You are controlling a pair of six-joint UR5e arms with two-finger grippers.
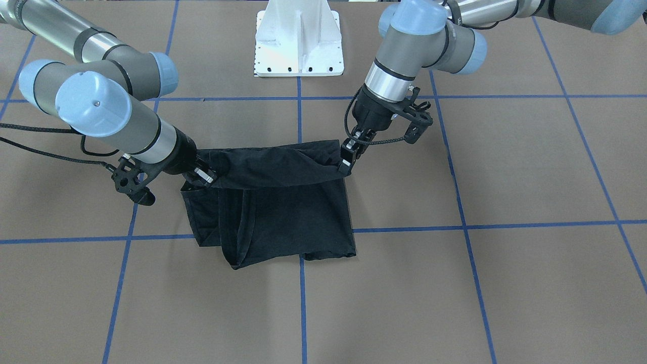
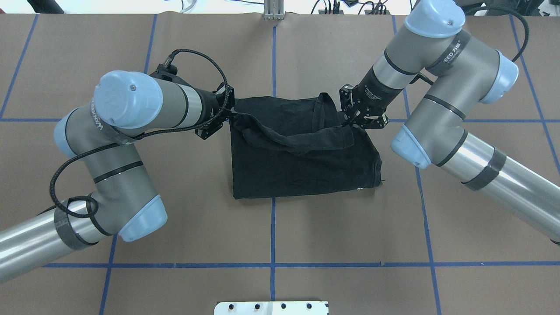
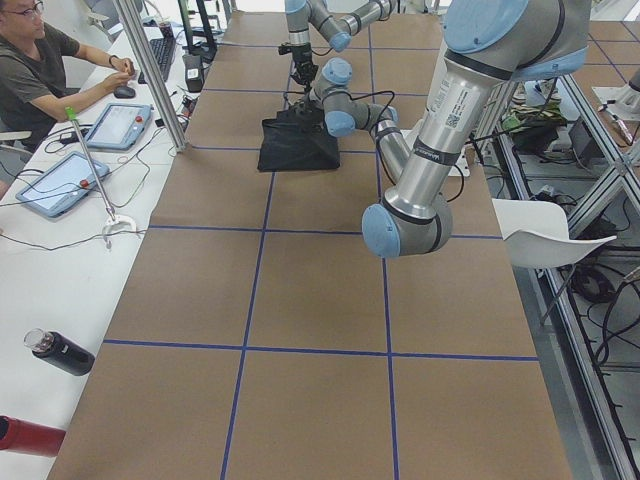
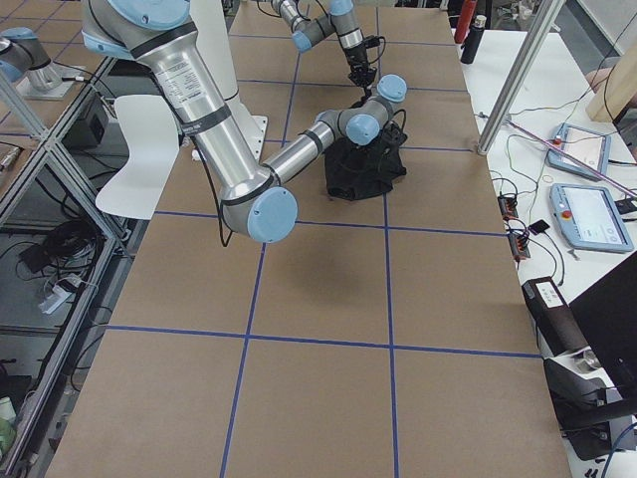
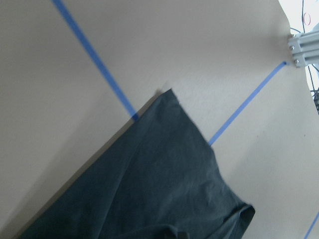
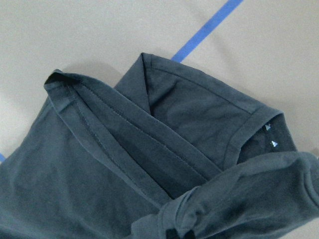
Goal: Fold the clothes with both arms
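The black T-shirt (image 1: 283, 212) (image 2: 297, 170) lies folded in a rough rectangle at the table's middle, plain black side showing. One edge is raised off the pile as a sagging band strung between the two grippers. My left gripper (image 1: 345, 163) (image 2: 230, 114) is shut on one end of that band. My right gripper (image 1: 204, 177) (image 2: 350, 124) is shut on the other end. The left wrist view shows flat black cloth (image 5: 159, 189) on brown paper. Stacked hems and a sleeve fold of the shirt (image 6: 99, 164) fill the right wrist view.
The white pedestal base (image 1: 299, 45) (image 2: 271, 307) stands at the robot's side of the table. Blue tape lines (image 2: 273, 210) grid the brown table cover. A person (image 3: 40, 70) sits at a side bench with tablets (image 3: 60, 185); a bottle (image 3: 60, 352) lies there.
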